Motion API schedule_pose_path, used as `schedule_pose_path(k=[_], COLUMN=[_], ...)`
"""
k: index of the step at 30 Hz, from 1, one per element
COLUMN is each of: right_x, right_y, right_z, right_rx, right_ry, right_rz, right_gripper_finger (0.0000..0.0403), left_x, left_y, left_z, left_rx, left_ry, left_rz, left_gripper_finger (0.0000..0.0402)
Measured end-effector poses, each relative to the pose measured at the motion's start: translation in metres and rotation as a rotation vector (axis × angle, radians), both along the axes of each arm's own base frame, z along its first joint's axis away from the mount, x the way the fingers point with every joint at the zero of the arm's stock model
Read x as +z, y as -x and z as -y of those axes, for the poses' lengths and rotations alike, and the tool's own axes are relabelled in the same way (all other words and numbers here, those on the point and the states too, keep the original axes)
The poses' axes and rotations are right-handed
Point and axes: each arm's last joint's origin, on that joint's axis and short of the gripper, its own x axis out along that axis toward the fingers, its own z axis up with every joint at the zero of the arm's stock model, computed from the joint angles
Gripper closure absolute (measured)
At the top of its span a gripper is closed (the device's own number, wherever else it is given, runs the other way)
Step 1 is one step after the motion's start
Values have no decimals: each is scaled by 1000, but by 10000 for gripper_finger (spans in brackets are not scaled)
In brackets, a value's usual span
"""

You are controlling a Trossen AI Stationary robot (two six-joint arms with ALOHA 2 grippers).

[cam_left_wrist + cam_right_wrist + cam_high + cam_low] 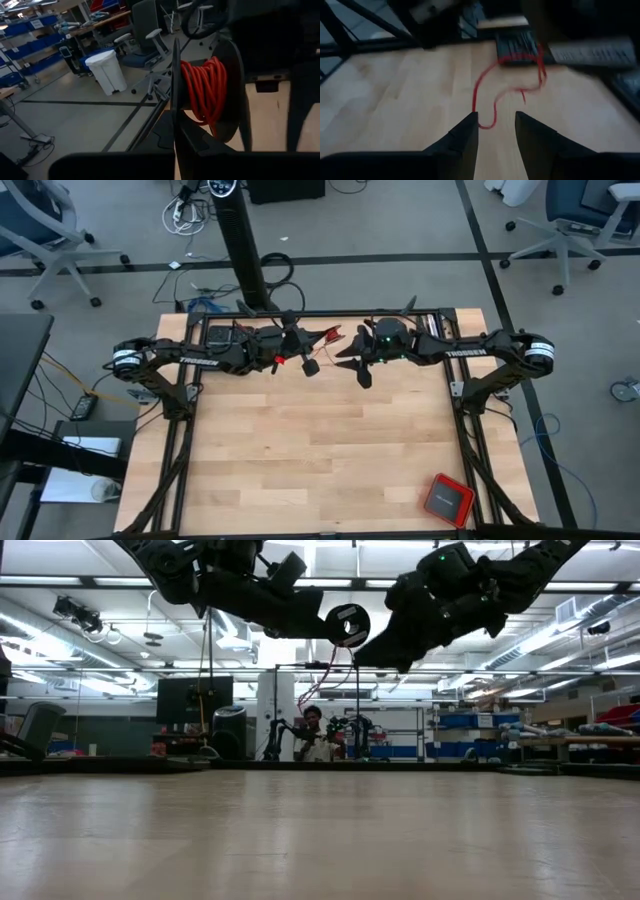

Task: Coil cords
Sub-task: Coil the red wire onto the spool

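Observation:
The red cord is partly wound on a black spool, which my left gripper holds up over the table's far middle. A loose length of the cord trails off the spool and hangs in slack loops in the air. My right gripper stands open just right of the spool, pointing toward it. The loose loops hang right in front of its fingertips. My left gripper pinches the spool's thin outer flange at its rim between its two shut fingers, coming nearly level from the table's left. The spool is lifted clear of the table, its axis about level, the cord windings beside the fingers. My right gripper: a cord loop ends at one fingertip; I cannot tell whether they touch.
A red square box with a dark top lies at the table's near right corner. The black frame rails run along both sides of the wooden top. A person shows far off in the room behind.

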Motion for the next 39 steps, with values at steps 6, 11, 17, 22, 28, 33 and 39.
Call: schedule_pose_path(k=[6, 11, 17, 22, 28, 33, 39], right_x=[1, 1, 3, 9, 10, 11, 10], right_y=[-5, -6, -7, -9, -11, -11, -11], right_z=[-13, -16, -15, -16, -21, -22, -21], right_rx=[-40, -41, -47, -69, -134, -178, -175], right_ry=[120, 101, 96, 124, 157, 175, 182], right_rz=[-2, -1, 8, 66, 60, 65, 57], right_gripper_finger=[275, 275, 275, 275, 279, 285, 292], left_x=[0, 0, -1, -1, -1, -1, 2], left_y=[0, 0, 0, 0, 0, 0, 0], left_z=[0, 0, 0, 0, 0, 0, 0], left_rx=[0, 0, 0, 6, 11, 13, 17], left_ry=[0, 0, 3, 3, 2, 3, -1], left_rz=[0, 0, -9, -14, -12, -5, 28], left_gripper_finger=[400, 400, 400, 400, 400, 400, 400])
